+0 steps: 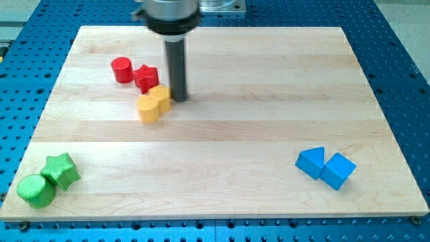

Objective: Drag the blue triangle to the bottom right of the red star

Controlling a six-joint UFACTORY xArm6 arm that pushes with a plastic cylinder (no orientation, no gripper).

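1. No claw on this rig: my tip [178,99] is a bare rod end, holding nothing, touching or just beside the right edge of the yellow blocks [154,103].
2. The red star [146,78] sits just up-left of them, touching the red cylinder [121,70].
3. The blue triangle [310,162] lies well apart at the view's bottom right, against the blue cube [337,171].
4. The green star [60,169] and green cylinder [35,191] sit bottom left.

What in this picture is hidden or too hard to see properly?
- Arm: cut off by the view's top edge; only the grey end, dark collar and rod show.
- My tip: whether it touches the yellow blocks cannot be told.
- Red star: its lower right edge is hidden by the yellow blocks.
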